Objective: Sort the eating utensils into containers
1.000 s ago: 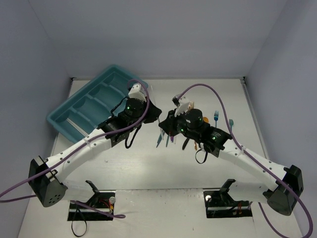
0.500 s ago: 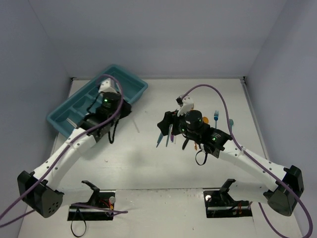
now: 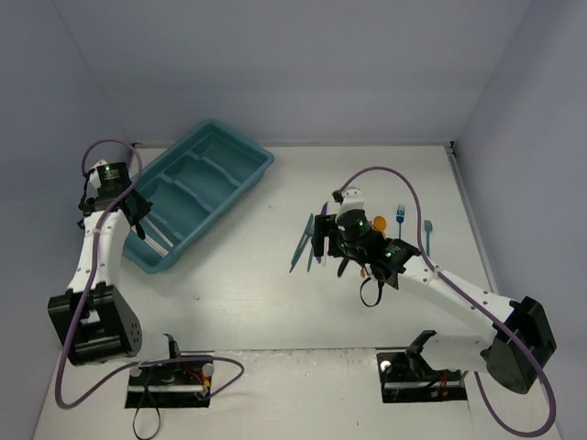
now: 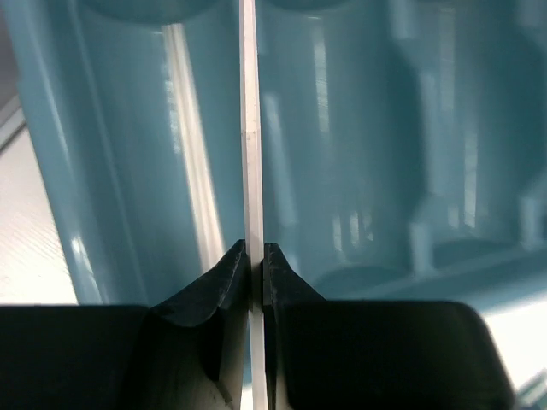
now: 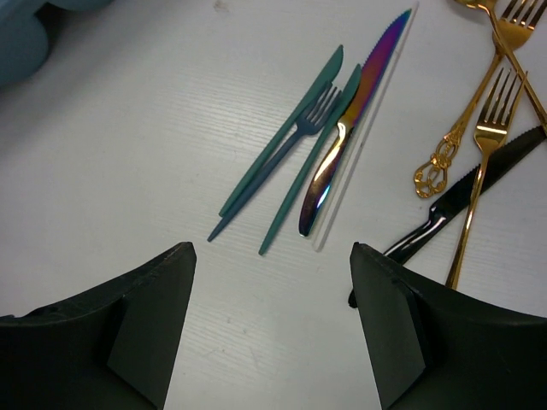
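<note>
Left gripper (image 4: 255,253), fingers pinching thin clear utensil (image 4: 250,128), hangs over teal cutlery tray (image 4: 51,171), beside long compartment holding pale, seemingly similar piece (image 4: 190,171). Right gripper (image 5: 269,260), fingers spread wide and empty, hovers above tightly bunched teal fork (image 5: 306,124), teal knives (image 5: 286,209), iridescent knife (image 5: 352,115). Risks: slim utensil pivots in pinch, lands across divider; wide jaws scoop neighbouring utensils together.

The tray (image 3: 240,158) was set at the far left of the surface (image 3: 248,284), with a thin utensil (image 4: 250,128) held over it. Other utensils (image 3: 301,247) were laid right of centre, close together; a fork (image 3: 400,216) was placed farther right.
</note>
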Motion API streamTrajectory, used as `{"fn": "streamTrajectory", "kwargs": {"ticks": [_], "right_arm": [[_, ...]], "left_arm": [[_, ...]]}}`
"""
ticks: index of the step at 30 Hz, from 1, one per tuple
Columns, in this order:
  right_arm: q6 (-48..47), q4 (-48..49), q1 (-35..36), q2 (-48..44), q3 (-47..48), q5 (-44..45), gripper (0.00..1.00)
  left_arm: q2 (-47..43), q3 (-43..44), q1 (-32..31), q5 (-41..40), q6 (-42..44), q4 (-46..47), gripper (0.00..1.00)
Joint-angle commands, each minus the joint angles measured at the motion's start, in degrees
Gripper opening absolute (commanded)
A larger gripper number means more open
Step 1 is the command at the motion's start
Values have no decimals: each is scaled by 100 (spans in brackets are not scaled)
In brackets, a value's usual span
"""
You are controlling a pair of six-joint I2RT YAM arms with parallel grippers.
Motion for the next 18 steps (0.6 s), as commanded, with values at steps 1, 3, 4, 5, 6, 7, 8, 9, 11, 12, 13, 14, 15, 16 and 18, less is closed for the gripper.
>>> {"fn": "streamTrajectory", "kwargs": {"ticks": [1, 3, 4, 5, 6, 7, 8, 9, 11, 12, 13, 14, 15, 16, 18], "right_arm": [[93, 134, -85, 30, -54, 220, 70], [104, 122, -130, 31, -111, 238, 70], [111, 120, -154, 29, -136, 245, 70], [125, 113, -188, 36, -163, 258, 70], [125, 113, -189, 36, -164, 259, 70], [156, 104, -233, 58, -195, 299, 70], [190, 95, -279, 86, -227, 338, 70], [233, 91, -313, 158, -249, 342, 70], [329, 79, -409, 291, -270, 331, 70], [371, 71, -438, 426, -263, 301, 70], [411, 73, -453, 538, -238, 294, 69], [454, 78, -463, 643, -209, 299, 68], [506, 78, -469, 752, -177, 318, 67], [542, 85, -470, 826, -158, 351, 66], [637, 86, -473, 978, -96, 469, 62]], "left_arm": [[770, 564, 525, 295, 276, 25, 2], [1109, 762, 686, 398, 283, -51, 6], [1243, 850, 732, 410, 286, -100, 8], [1371, 931, 739, 351, 300, -133, 10], [1375, 934, 739, 349, 300, -160, 10], [1397, 929, 735, 295, 282, -183, 17], [1415, 923, 731, 242, 265, -205, 23], [1372, 902, 735, 211, 261, -209, 32], [1230, 858, 739, 120, 264, -214, 45], [1161, 847, 739, 105, 265, -228, 52], [1066, 846, 739, 121, 274, -254, 56], [948, 841, 739, 159, 282, -278, 58], [788, 822, 739, 242, 283, -291, 60], [527, 804, 724, 327, 267, -300, 61], [96, 714, 663, 582, 210, -299, 62]]}}
